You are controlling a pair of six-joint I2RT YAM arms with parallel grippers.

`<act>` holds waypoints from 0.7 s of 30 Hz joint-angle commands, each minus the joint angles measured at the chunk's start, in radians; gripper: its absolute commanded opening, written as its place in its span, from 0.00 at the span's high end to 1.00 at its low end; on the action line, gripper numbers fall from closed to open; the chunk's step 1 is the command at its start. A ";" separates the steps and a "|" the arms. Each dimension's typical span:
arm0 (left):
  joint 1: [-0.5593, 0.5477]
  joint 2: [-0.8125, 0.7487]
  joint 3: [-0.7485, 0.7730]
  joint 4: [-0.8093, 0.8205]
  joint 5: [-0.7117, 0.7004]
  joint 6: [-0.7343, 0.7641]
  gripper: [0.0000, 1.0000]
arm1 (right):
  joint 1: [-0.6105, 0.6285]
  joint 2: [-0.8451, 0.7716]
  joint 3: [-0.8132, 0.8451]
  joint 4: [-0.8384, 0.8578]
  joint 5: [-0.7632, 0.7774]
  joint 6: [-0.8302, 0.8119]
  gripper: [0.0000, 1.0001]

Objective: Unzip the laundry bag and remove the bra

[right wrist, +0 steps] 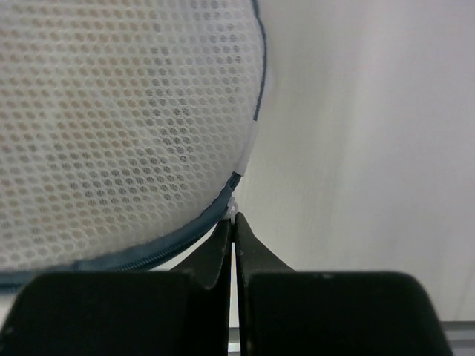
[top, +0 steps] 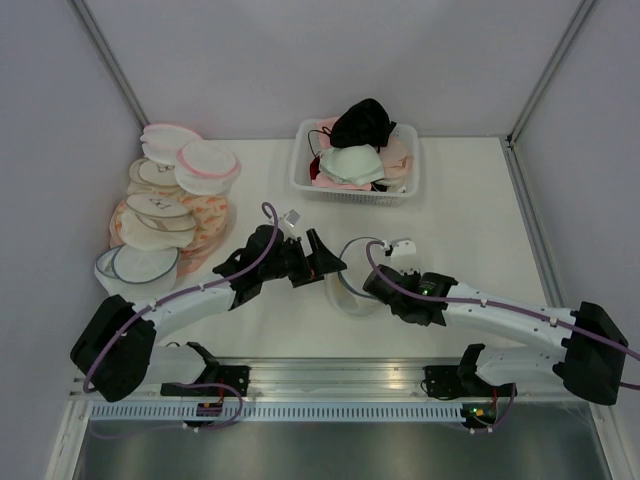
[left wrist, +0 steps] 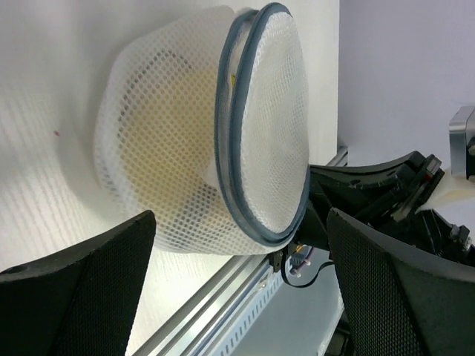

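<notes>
At the far left of the white worktop (top: pixel 470 210) lies a heap of round mesh pouches (top: pixel 165 215). Some are pink-rimmed, some beige with an orange print, and one has a blue-grey rim. Several carry small white labels whose marks are too small to read.

The left gripper (left wrist: pixel 241 222) is released. Its two black fingers (left wrist: pixel 82 289), faced with a fine woven-looking grip texture, stand wide apart on either side of the laundry bag (left wrist: pixel 274 111) without touching it. The bag sits on its base near the front of the worktop, between the two arms. It is a domed disc of white honeycomb mesh, and a thin blue-grey zipper band runs around its rim. Through the mesh shows the bra (left wrist: pixel 167 156) as a soft, pale yellow rounded shape inside the pouch.

Further back, a white slotted plastic basket (top: pixel 412 170) holds a tangle of black, pale and pink garments.

The right gripper (right wrist: pixel 234 222) is clenched. Its smooth black fingers are pressed flat together, and their tips meet on a small white pull tab (right wrist: pixel 232 212) at the zipper rim, on the bag's edge. A ribbed aluminium rail (top: pixel 330 378) runs along the near edge.
</notes>
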State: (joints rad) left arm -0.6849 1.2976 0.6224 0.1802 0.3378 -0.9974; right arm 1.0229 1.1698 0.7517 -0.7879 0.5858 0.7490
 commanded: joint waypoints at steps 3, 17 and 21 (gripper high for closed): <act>0.019 -0.054 -0.081 -0.027 -0.082 -0.001 0.00 | -0.039 0.093 0.057 -0.128 0.229 0.151 1.00; 0.019 0.112 -0.245 0.381 0.041 -0.078 0.04 | -0.073 -0.149 0.034 0.058 0.108 0.040 0.02; 0.019 0.195 -0.216 0.475 0.064 -0.101 0.06 | -0.073 -0.222 0.038 0.102 0.053 -0.014 0.02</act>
State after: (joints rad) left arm -0.6678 1.4483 0.3733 0.4999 0.3534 -1.0534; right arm 0.9493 0.9779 0.7792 -0.7586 0.6983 0.8051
